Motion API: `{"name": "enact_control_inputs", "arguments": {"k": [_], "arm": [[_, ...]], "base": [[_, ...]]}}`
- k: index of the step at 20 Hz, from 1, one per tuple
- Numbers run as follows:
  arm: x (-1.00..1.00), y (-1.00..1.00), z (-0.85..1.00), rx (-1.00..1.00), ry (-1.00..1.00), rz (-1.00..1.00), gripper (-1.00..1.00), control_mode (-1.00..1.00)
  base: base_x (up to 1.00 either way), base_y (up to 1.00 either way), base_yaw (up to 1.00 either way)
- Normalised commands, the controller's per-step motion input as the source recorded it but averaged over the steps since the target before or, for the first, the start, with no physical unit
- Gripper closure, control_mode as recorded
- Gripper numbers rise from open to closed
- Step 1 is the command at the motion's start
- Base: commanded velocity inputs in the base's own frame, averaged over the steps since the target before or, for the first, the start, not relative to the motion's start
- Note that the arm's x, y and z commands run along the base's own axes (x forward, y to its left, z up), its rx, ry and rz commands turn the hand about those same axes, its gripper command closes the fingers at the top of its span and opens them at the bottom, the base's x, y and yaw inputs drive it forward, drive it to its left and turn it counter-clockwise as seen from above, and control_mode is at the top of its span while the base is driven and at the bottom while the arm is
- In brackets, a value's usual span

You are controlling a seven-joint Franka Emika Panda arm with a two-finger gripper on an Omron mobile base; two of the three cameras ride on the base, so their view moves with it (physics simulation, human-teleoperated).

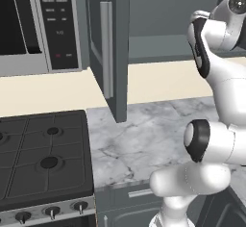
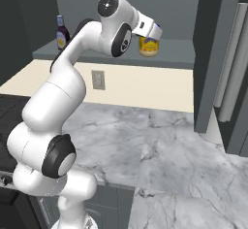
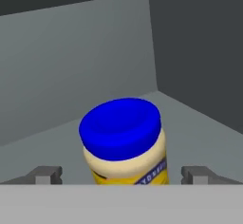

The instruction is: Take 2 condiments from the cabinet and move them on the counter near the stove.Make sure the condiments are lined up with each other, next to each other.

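while the arm (image 2: 68,92) is stretched up into the open cabinet (image 2: 208,53), the jaws (image 3: 121,175) are seen spread wide, w/ one fingertip (image 3: 46,174) on either side of the jar (image 3: 124,140) and a clear gap to each; nothing is pinched. the jar, yellow w/ blue lid, is stood upright on the cabinet shelf (image 2: 179,53), near the back corner in the hand view, approx. centred between the tips. in the right base view the jar (image 2: 149,46) is partly covered by the hand, just in front of it. the bottle (image 2: 61,33), dark brown w/ yellow label, is stood upright on the same shelf, well apart from the jar, toward the shelf's left end in that view.

the cabinet door (image 1: 111,48) is swung open, its silver bar handle (image 1: 106,48) seen edge-on in the left base view, over the marble table (image 1: 144,139). no condiment is on the table. the stove (image 1: 43,163) is sat just left of the table, w/ knobs (image 1: 52,212) along its front. a microwave (image 1: 38,24) is hung above the stove, beside the cabinet. a wall outlet (image 2: 98,80) is seen on the cream backsplash below the shelf.
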Motion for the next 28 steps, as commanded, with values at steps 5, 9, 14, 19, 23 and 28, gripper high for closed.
{"name": "enact_control_inputs", "arguments": {"k": [5, 9, 14, 19, 23, 28], "arm": [[0.19, -0.01, 0.00, -0.02, 0.00, 0.03, -1.00, -1.00], [0.10, -0.05, 0.00, -0.02, 0.00, 0.01, -1.00, -1.00], [0.03, -0.07, 0.00, -0.04, 0.00, 0.00, -1.00, -1.00], [0.00, -0.05, -0.01, -0.05, 0.00, 0.00, -1.00, -1.00], [0.00, -0.01, -0.04, -0.06, 0.00, 0.00, -1.00, -1.00], [0.00, 0.00, -0.05, -0.05, 0.00, 0.00, -1.00, -1.00]], "base": [[0.00, 0.00, 0.00], [0.00, 0.00, 0.00], [0.00, 0.00, 0.00], [0.00, 0.00, 0.00], [0.00, 0.00, 0.00], [0.00, 0.00, 0.00]]}}
